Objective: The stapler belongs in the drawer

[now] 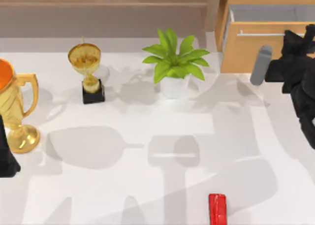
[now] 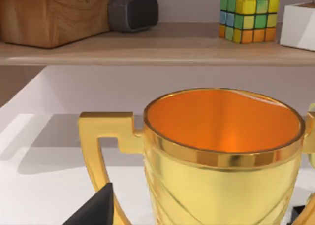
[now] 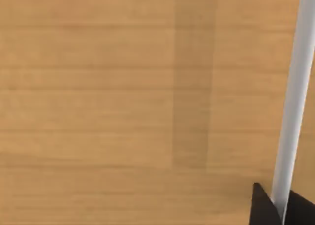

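The red stapler point(image 1: 217, 208) lies on the white table at the front edge, right of centre, with nothing touching it. The tan drawer point(image 1: 246, 52) at the back right stands pulled out, and its pale interior point(image 1: 266, 13) shows behind the front. My right gripper point(image 1: 297, 36) is at the drawer's silver bar handle point(image 1: 261, 34). In the right wrist view the handle point(image 3: 293, 102) runs between the black fingertips point(image 3: 261, 205), which close on it. My left gripper point(image 1: 6, 158) is parked at the far left, its fingertip point(image 2: 96, 210) set wide from the other.
A potted plant point(image 1: 174, 62) and a small trophy point(image 1: 88, 72) stand at the back middle. A large gold trophy point(image 1: 15, 107) stands just in front of my left gripper. A wooden shelf point(image 2: 147, 48) holds a colour cube point(image 2: 248, 18) and a grey speaker point(image 2: 133, 12).
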`<state>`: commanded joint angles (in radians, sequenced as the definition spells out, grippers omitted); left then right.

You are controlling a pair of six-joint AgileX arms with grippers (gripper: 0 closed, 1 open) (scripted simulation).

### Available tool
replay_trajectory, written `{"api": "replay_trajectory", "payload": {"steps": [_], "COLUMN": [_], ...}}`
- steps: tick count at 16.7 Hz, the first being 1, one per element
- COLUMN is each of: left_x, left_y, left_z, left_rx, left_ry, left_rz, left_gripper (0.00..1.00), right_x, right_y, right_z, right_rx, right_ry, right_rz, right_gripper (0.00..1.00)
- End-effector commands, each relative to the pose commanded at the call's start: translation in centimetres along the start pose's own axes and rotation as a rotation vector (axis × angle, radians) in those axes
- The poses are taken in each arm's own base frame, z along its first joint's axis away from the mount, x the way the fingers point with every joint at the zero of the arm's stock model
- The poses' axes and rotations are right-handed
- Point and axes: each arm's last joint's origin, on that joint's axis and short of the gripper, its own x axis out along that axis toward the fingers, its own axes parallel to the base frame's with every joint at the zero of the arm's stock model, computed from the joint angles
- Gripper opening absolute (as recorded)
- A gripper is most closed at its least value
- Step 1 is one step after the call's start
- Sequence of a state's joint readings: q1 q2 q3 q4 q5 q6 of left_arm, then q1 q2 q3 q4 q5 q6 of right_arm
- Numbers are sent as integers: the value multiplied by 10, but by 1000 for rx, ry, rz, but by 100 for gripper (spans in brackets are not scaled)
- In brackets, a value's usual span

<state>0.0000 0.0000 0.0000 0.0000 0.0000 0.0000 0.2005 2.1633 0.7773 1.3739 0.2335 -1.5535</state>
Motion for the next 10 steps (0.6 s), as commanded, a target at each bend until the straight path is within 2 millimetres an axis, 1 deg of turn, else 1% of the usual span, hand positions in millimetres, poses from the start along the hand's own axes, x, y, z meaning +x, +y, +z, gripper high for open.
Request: {"api": "replay_trajectory", "payload": {"steps": [1,3,8,10], "left_x": [0,0,0,0], "left_y": [0,0,0,0], "left_z": [0,0,0,0], "left_rx": [0,0,0,0], "left_ry": [0,0,0,0], "left_rz": [0,0,0,0], "left_gripper": [100,100,100,100], "right_x": [-1,-10,-55,-63], "right_y": [0,0,2,1], "right_z": [0,2,0,0], "right_rx": [0,1,-3,0], "right_ry": [-2,-8,-1,0], "right_rz": [-1,-2,8,0], "right_gripper": [0,0,0,0]}}
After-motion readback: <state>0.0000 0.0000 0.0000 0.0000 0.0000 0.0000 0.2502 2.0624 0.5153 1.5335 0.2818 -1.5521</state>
